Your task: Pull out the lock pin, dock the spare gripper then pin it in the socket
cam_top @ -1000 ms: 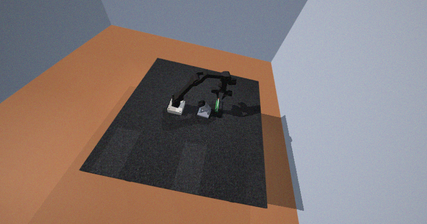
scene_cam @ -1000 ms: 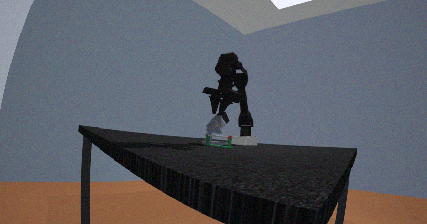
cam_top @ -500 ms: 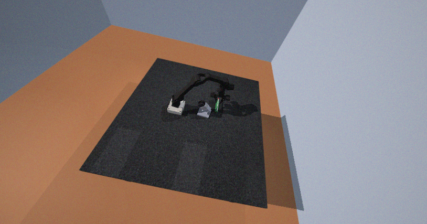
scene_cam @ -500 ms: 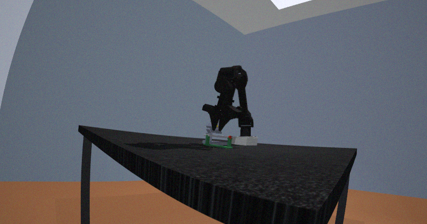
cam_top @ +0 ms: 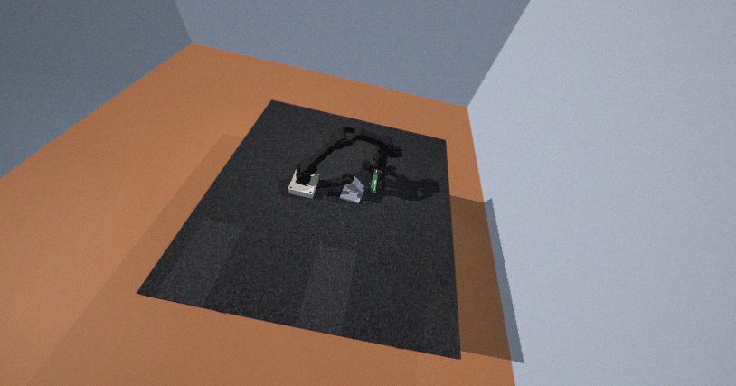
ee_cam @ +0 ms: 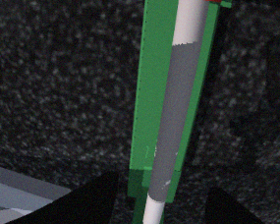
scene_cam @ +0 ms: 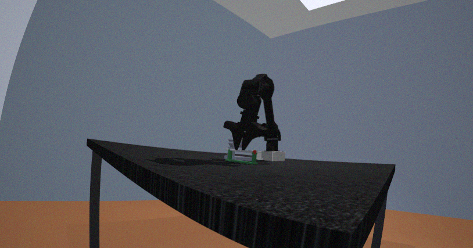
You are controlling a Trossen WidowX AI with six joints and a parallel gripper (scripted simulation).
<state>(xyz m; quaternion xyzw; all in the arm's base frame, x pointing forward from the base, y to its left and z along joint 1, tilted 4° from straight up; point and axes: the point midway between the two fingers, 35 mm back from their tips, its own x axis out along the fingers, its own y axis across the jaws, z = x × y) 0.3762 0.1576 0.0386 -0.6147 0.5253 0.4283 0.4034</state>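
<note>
A white lock pin (ee_cam: 189,25) (scene_cam: 244,151) with a red head (scene_cam: 254,151) lies lengthwise along the top of a green rack (cam_top: 373,185) (scene_cam: 243,162) (ee_cam: 151,74). My gripper (scene_cam: 240,148) (ee_cam: 162,190) is partly open. Its fingertips are low over the rack, one on each side of the pin near the end away from the red head, with gaps to the pin in the wrist view. The light grey mount (cam_top: 351,193) (scene_cam: 230,144) (ee_cam: 20,192) stands beside the rack. A small black part (cam_top: 347,177) sits at its upper end; whether it is the spare gripper, docked, I cannot tell.
The arm's pale base (cam_top: 302,187) (scene_cam: 278,155) stands beyond the mount from the rack. The arm arches over from it. The dark table top (cam_top: 257,249) (scene_cam: 290,180) carries everything, and the arm's shadow falls beside the rack.
</note>
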